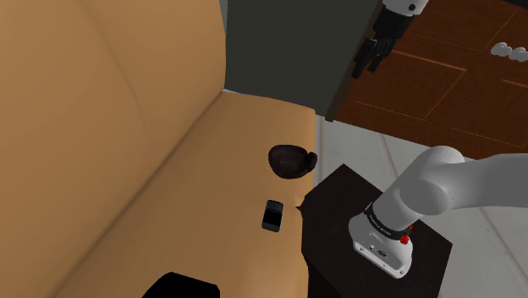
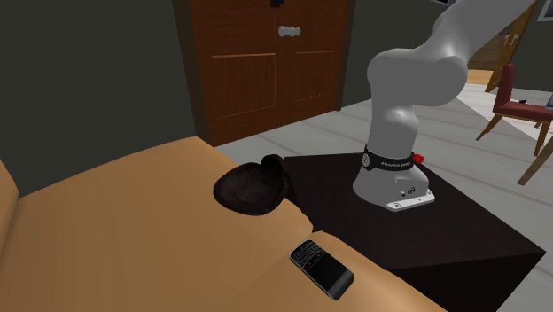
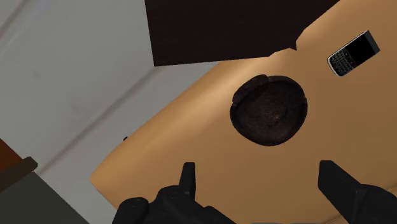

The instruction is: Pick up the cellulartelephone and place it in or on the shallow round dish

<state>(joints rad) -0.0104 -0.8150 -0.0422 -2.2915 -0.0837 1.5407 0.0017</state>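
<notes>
Cellphone (image 1: 272, 215) lies by the tan surface's (image 1: 152, 195) edge, near the dish (image 1: 290, 160); hand (image 3: 259, 170) spread wide, empty.

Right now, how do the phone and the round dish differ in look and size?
The phone is a flat black rectangle with keypad and screen; the dish is round, dark brown and hollowed. The dish is wider than the phone. Both lie apart on the tan surface, neither held.
</notes>
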